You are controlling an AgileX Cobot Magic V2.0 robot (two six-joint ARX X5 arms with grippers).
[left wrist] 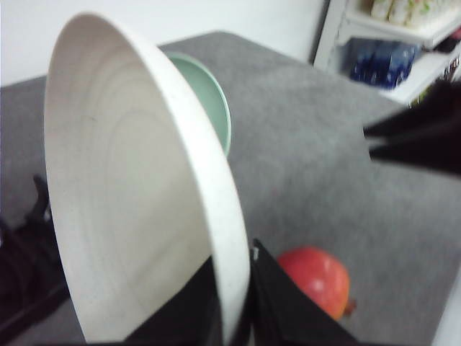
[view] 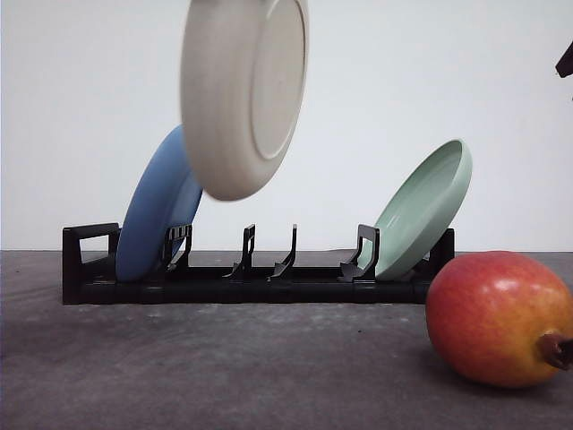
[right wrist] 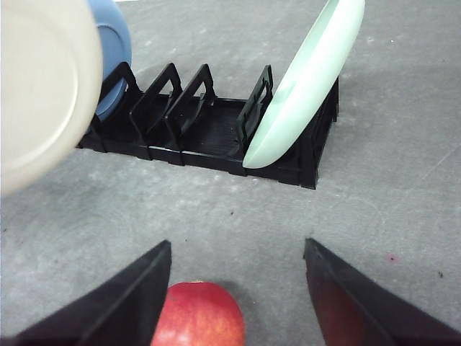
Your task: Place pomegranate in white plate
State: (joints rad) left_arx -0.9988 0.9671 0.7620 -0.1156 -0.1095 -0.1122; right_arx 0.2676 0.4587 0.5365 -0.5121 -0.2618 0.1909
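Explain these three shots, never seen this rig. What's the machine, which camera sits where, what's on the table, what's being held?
It is a two-armed robot at a grey table. One shot looks forward over the table; the other two come from cameras on each wrist, with that arm's dark fingers at the picture's lower edge.

On the table stands a black dish rack with a blue plate leaning at its left end and a pale green plate at its right. A pomegranate lies in front, to the right.

The left gripper is shut on the rim of a white plate, held in the air above the rack. The right gripper is open, raised well clear of the pomegranate, holding nothing.
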